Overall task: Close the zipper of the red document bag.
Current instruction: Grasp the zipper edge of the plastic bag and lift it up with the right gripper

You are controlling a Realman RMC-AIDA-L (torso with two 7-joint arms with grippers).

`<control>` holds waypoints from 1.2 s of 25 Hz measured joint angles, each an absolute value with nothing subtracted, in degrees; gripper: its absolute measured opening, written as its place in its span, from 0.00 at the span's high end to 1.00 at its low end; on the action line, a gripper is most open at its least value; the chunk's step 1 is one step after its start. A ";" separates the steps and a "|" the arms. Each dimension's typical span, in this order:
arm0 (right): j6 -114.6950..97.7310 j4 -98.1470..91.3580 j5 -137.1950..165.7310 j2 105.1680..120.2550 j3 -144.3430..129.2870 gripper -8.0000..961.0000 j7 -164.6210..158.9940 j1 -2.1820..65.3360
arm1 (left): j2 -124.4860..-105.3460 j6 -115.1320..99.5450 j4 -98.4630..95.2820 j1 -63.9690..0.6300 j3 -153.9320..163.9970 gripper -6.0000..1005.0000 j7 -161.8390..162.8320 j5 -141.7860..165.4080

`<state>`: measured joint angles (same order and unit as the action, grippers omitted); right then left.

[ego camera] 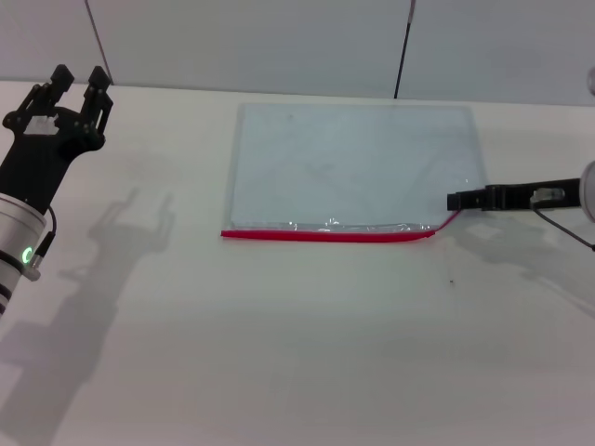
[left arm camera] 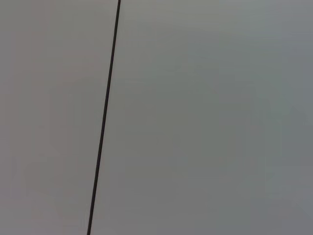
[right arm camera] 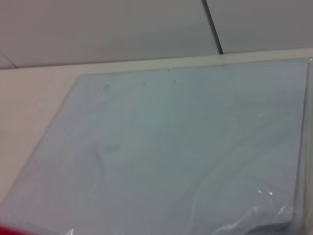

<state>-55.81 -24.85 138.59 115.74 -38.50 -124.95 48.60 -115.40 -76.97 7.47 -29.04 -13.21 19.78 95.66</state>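
The red document bag (ego camera: pixel 353 167) lies flat on the white table, a translucent pale blue-grey pouch; it also fills the right wrist view (right arm camera: pixel 171 147). Its zipper (ego camera: pixel 325 235), a thin red strip, runs along the edge nearest me. At the right end the strip curls up off the table to the tip of my right gripper (ego camera: pixel 453 200), which reaches in low from the right and is part open at that end. My left gripper (ego camera: pixel 79 82) hangs raised at the far left, well away from the bag, open and holding nothing.
The table (ego camera: pixel 297 353) stretches bare in front of the bag. A grey panelled wall (ego camera: pixel 279 37) with a dark seam (left arm camera: pixel 103 117) stands behind its far edge. A cable (ego camera: pixel 567 230) trails from my right arm.
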 joint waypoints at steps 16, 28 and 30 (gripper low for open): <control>-47.30 -22.04 134.28 115.84 -38.66 0.30 -122.28 50.43 | -115.39 -75.91 7.47 -29.70 -13.36 0.53 19.78 95.62; -46.49 -20.64 134.61 115.81 -38.90 0.30 -122.18 50.06 | -115.33 -75.94 7.47 -29.23 -13.38 0.54 19.78 95.62; -47.38 -21.86 134.55 115.79 -38.79 0.30 -122.22 49.55 | -115.30 -75.94 7.47 -29.03 -13.29 0.54 19.78 95.62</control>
